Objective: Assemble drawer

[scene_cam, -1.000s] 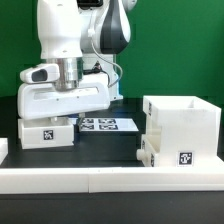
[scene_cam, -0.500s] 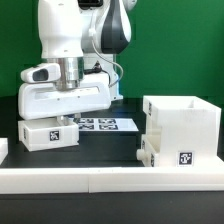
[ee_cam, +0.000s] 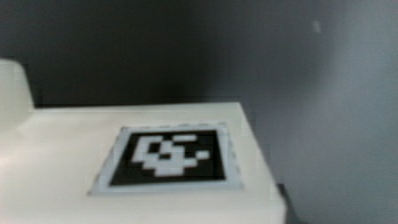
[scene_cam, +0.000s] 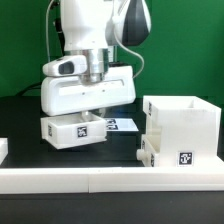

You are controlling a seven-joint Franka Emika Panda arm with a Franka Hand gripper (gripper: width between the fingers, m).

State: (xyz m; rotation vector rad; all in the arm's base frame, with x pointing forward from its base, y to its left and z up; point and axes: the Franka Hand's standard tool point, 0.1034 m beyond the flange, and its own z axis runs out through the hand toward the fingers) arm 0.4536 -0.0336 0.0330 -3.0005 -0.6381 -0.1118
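With the arm hanging over the exterior view's middle, the tray sits directly under the wrist, carried clear of the black tabletop as far as I can judge from the dark gap under its lower edge; the fingers themselves are hidden behind the white hand body, so I cannot tell from either view whether they are clamped on the tray or merely over it, though the tray's raised, slightly tilted pose suggests a grip. Wrist view shows only the tray's flat white face and its square tag, close and blurred, no fingertip visible. The relation that matters: the housing stands upright toward the exterior view's right, well apart from the tray, just behind the long white rail along the front. Tray's long axis runs roughly across the exterior view, tagged end face toward the camera. Housing's open top is visible; which face takes the tray cannot be told. Judgement: next move is turning the tray nearly in place, then aligning the tray's long axis with the slot. The marker board lies flat behind the tray, partly covered by it
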